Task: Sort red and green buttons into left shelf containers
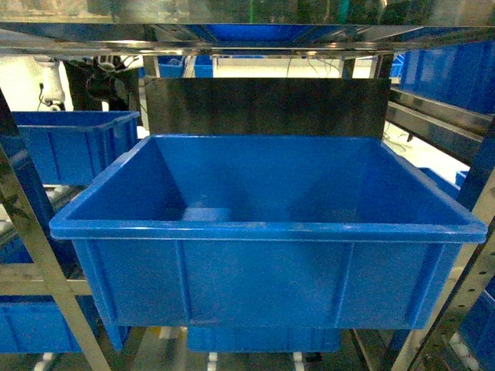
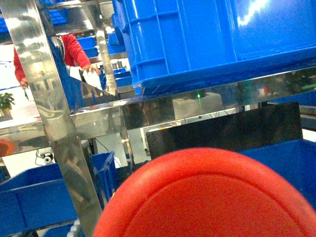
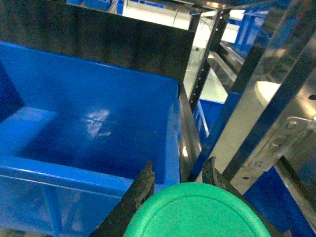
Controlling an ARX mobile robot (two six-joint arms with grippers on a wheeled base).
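A wide red button cap point(image 2: 207, 197) fills the bottom of the left wrist view, right in front of the camera. It hides my left gripper's fingers, which hold it off the shelf. In the right wrist view a round green button cap point(image 3: 197, 212) sits between the two dark fingers of my right gripper point(image 3: 178, 177), shut on it, just off the near right corner of a large blue bin point(image 3: 74, 175). The head view shows that same deep blue bin point(image 1: 263, 229) on the shelf straight ahead, with no button inside. Neither gripper appears in the head view.
Steel shelf uprights point(image 1: 46, 270) point(image 3: 276, 113) flank the bin. A black panel point(image 1: 263, 104) stands behind it. More blue bins sit to the left point(image 1: 73, 143), below point(image 1: 263, 338) and on the shelf above point(image 2: 197, 39). A person in red point(image 2: 74, 52) stands far off.
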